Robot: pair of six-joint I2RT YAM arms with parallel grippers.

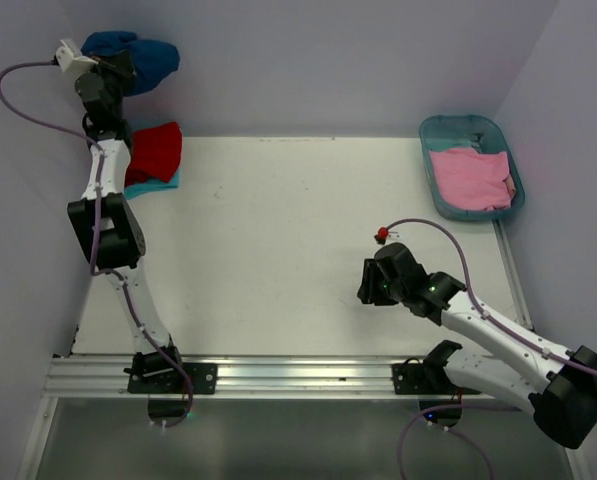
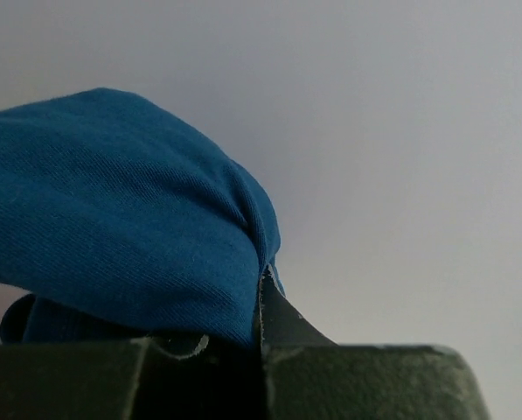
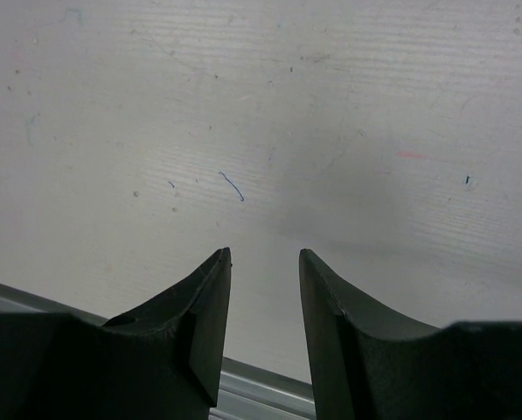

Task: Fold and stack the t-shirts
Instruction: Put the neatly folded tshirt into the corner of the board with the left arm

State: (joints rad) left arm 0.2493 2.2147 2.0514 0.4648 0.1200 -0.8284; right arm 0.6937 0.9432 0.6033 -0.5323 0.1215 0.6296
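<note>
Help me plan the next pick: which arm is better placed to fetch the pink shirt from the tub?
Right. The right gripper is open and empty, on the tub's side, nearer the pink shirt. The left gripper is shut on the blue shirt at the far left.

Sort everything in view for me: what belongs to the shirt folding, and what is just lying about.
Belongs to the job:
blue t-shirt, pinched in the left pincer
red t-shirt, lying on the teal t-shirt
pink t-shirt

Just lying about:
teal tub, merely holding the pink t-shirt
small blue thread on the table
</note>
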